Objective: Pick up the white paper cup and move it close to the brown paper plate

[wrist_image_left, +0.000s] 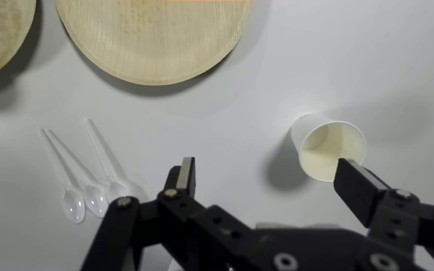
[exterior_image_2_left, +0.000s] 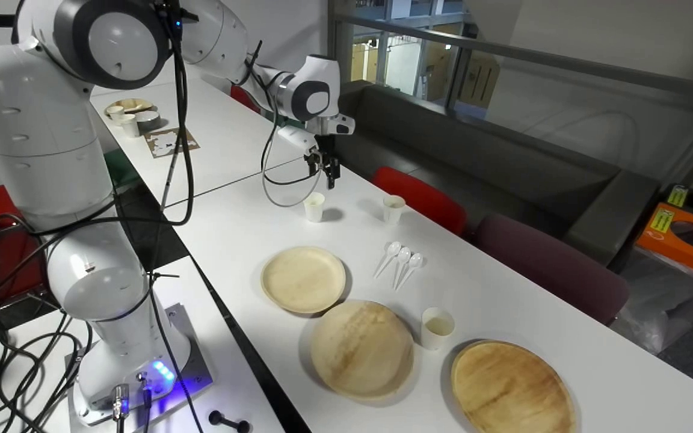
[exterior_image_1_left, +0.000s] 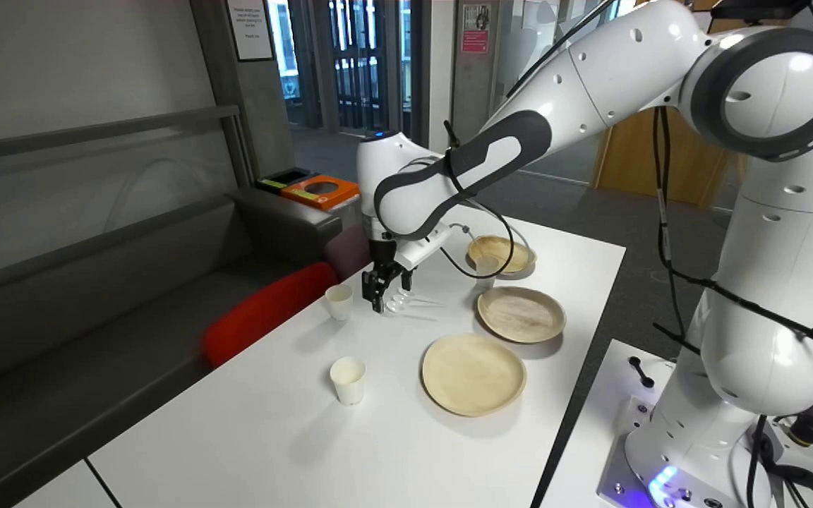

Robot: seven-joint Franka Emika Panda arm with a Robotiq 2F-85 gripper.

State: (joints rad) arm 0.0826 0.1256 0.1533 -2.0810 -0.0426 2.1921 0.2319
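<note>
I see the gripper (wrist_image_left: pixel 265 165) hang over the table (exterior_image_1_left: pixel 237 441), jaws wide apart; a cup (exterior_image_1_left: pixel 348 382) stands near the plate (exterior_image_1_left: pixel 473 375).

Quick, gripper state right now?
Gripper: open, holding nothing.

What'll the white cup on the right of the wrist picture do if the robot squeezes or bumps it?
The white cup may buckle if squeezed hard, since its wall looks thin at the rim. It's probably light: it seems empty. A high bump might tip it, as its base looks narrower than its rim.
</note>
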